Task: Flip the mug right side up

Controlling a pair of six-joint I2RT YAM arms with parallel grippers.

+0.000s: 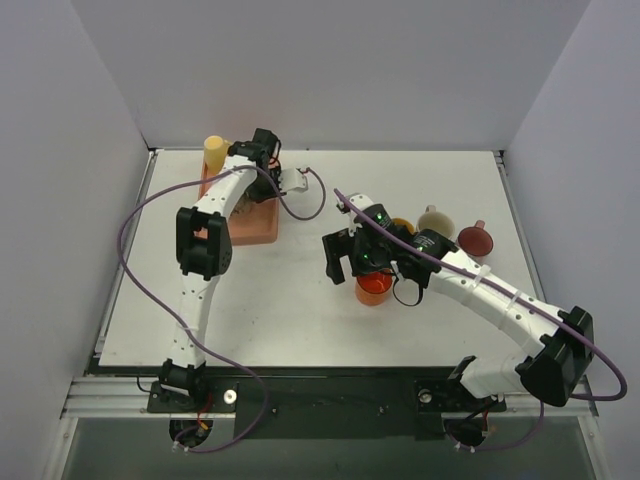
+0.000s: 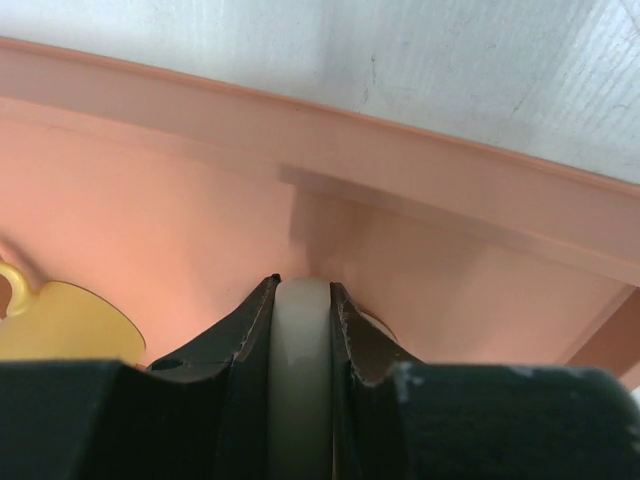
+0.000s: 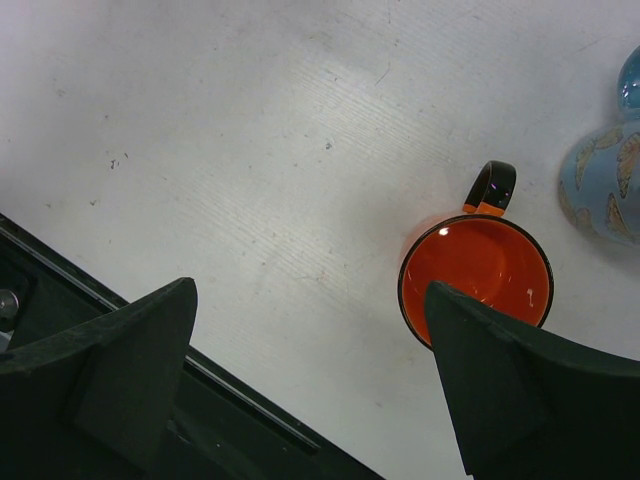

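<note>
The left gripper [image 1: 265, 150] reaches to the far left of the table [image 1: 300, 320], over the far end of a salmon-pink tray [image 1: 255, 228]. In the left wrist view this claw [image 2: 302, 290] is pinched narrow. Its two black fingers [image 2: 250, 330] press on either side of a rounded off-white band, part of the off-white mug [image 2: 300, 340] that sits inside the tray [image 2: 150, 200]. So little of this mug shows between the fingers that I cannot tell whether the band is handle or wall, nor which way up the mug is. The tray's raised right wall runs across behind it, with pale table surface beyond. A yellow mug [image 2: 60, 325] with a curved handle lies just left of the claw in the tray. From above, it [image 1: 214, 150] is at the tray's far left corner.

The right gripper [image 1: 340, 258] hangs above the middle of the table with its claw [image 3: 308, 290] spread wide and nothing between the fingers. An orange mug [image 3: 475, 275] with a black handle stands upright on the table, its glossy orange inside facing up, partly under the right-hand finger. From above, this mug [image 1: 375, 290] is just right of the claw. A pale blue patterned vessel [image 3: 600, 185] is at the right edge of the wrist view. Farther right on the table are a cream-coloured mug [image 1: 434, 220] and a dark red mug [image 1: 476, 239], side by side.
</note>
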